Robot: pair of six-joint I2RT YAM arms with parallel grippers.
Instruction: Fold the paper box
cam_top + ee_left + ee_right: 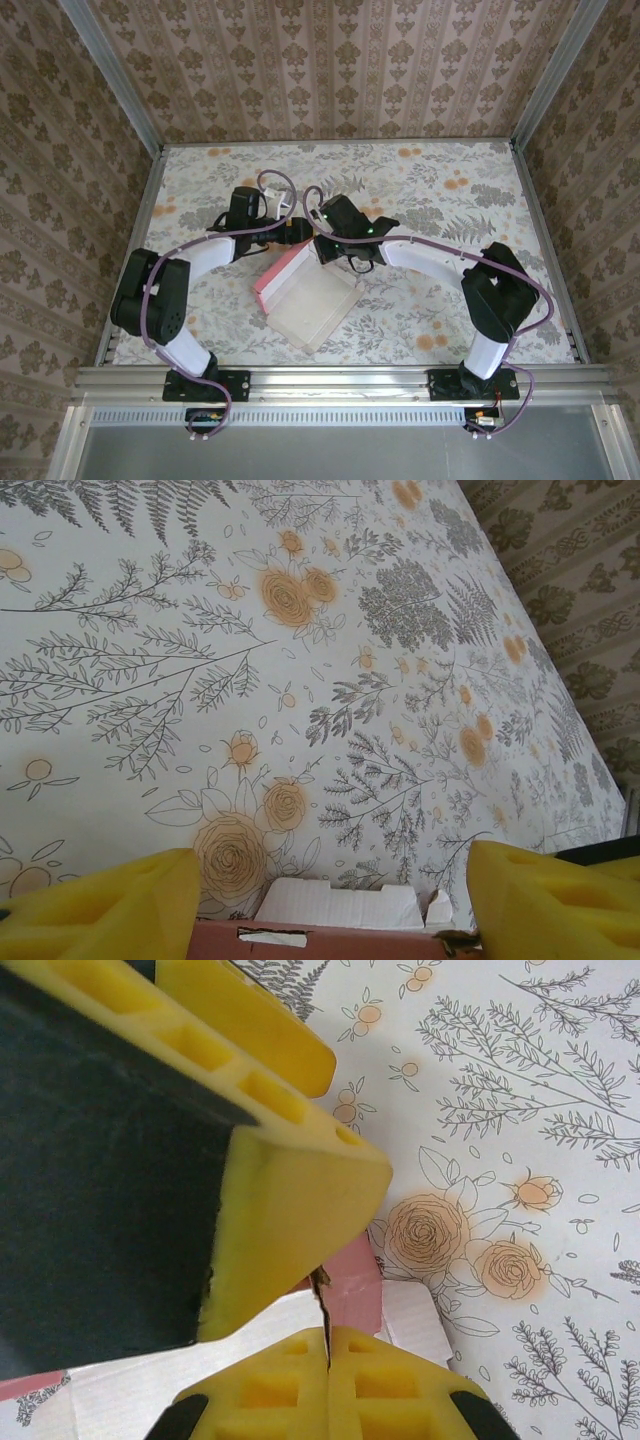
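The left gripper (335, 872), jaws apart, straddles the paper box (340, 910) edge.

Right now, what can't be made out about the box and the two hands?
Left wrist view: past the open left hand, the bottom edge cuts off most of the box.
Right wrist view: a left-hand finger blocks the box; how much card the shut right hand pinches is hidden.
Top view: both hands cover the box's far edge; fingers too small to read.
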